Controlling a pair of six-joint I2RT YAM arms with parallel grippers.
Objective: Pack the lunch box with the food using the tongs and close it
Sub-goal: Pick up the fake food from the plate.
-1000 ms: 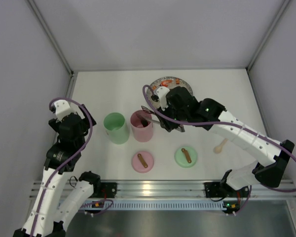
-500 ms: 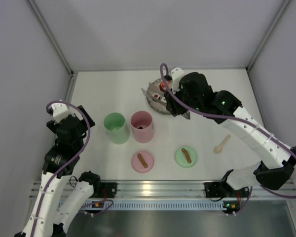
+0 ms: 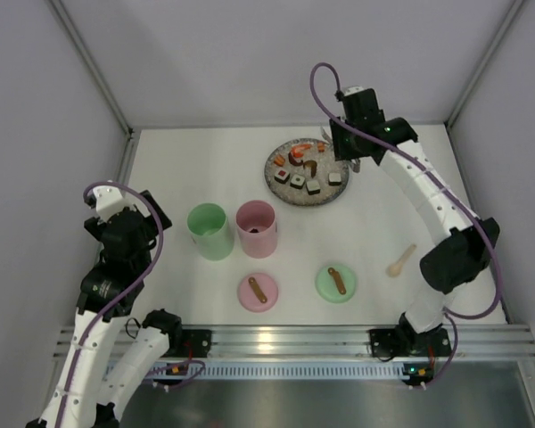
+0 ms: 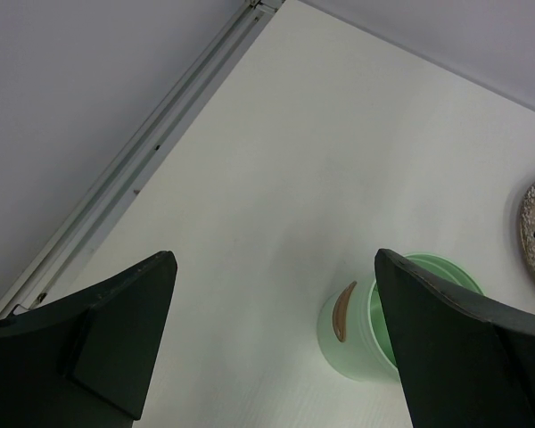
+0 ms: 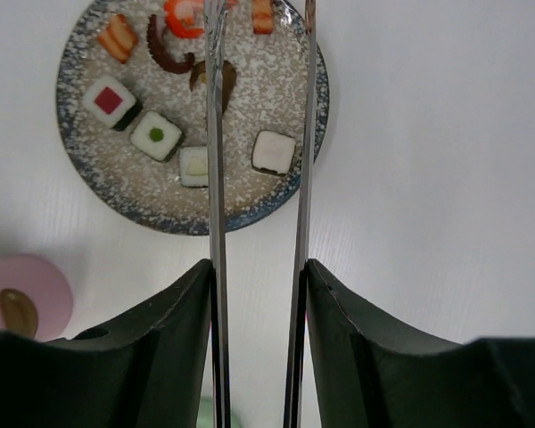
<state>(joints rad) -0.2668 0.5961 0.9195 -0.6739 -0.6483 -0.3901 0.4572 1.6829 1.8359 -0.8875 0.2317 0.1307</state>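
Observation:
The food lies on a speckled grey plate at the back middle: sushi rolls, an orange shrimp and brown bits. My right gripper is shut on the silver tongs, whose two arms stand apart and reach out over the plate with nothing between them. In the top view this gripper hangs at the plate's far right rim. The lunch box is a green cup and a pink cup, with something dark inside the pink one. My left gripper is open, left of the green cup.
A pink lid and a green lid lie flat near the front. A small wooden spoon lies at the right. Grey walls close in the table at the left, back and right.
My right arm has swung with the tongs from over the pink cup back to the far right rim of the plate. The left arm shifted slightly at first, then stayed.

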